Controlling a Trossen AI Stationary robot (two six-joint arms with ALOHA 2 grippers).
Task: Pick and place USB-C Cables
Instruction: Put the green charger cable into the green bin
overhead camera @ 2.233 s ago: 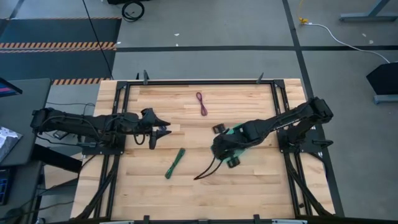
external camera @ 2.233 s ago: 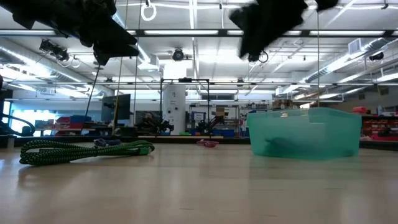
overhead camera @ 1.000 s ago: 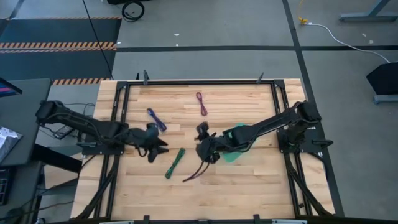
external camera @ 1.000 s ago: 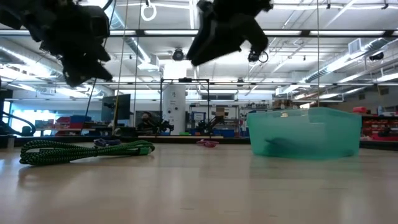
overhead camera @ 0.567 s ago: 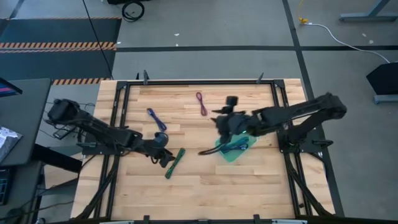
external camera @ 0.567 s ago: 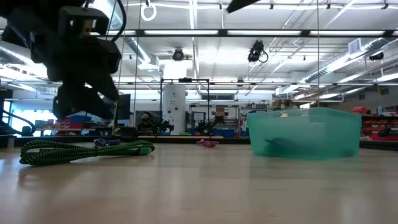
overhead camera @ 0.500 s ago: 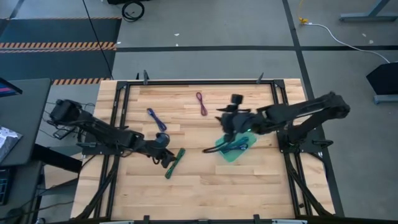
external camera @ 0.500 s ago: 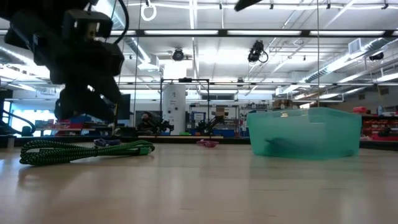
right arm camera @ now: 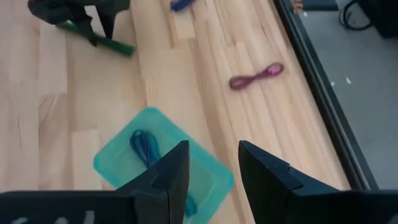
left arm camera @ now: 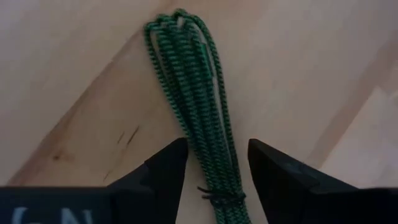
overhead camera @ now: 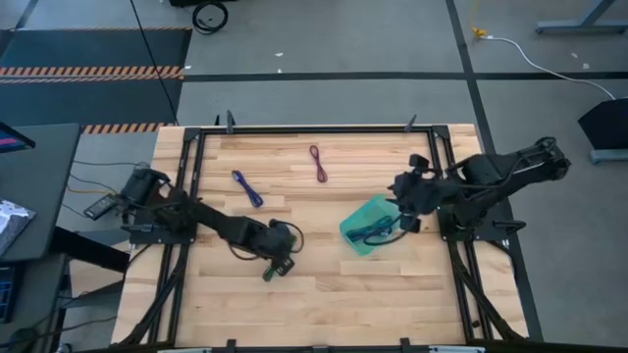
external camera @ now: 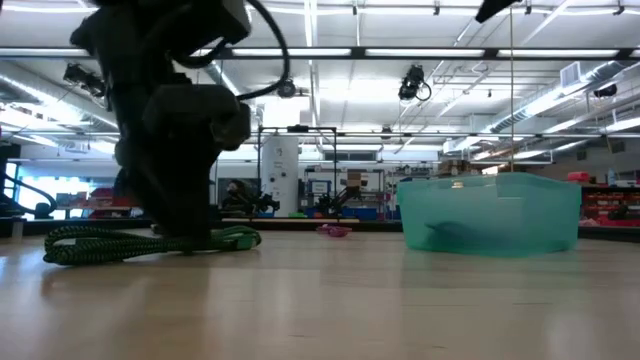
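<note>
A dark green cable bundle (overhead camera: 272, 271) (external camera: 100, 243) (left arm camera: 193, 81) lies flat on the wood. My left gripper (overhead camera: 282, 253) (external camera: 185, 240) (left arm camera: 217, 168) is down at the table and open, one finger on each side of this bundle near its tied end. My right gripper (overhead camera: 399, 201) (right arm camera: 213, 165) is open and empty, up in the air beside the tray's right side. A blue cable (overhead camera: 373, 232) (right arm camera: 146, 149) lies in the teal tray (overhead camera: 348, 230) (right arm camera: 112, 165). A purple-blue cable (overhead camera: 246, 188) and a maroon cable (overhead camera: 318, 163) (right arm camera: 256, 76) lie farther back. My left gripper comes from above, pointing down, with its fingers (left arm camera: 168, 168) across the green cable's stretch by the tie (left arm camera: 214, 186). The cable lies flat on the table between them. Whether a finger touches it, I cannot tell.
The teal tray (external camera: 490, 215) stands right of the table's middle. A black frame rail (overhead camera: 314, 128) runs along the far edge and side rails down both sides. Bare wood lies along the near edge (overhead camera: 324, 314).
My left gripper moved toward the table's right and near edge and came down over the green cable. My right arm drew back from above the tray toward the right edge. The blue cable still lies in the tray.
</note>
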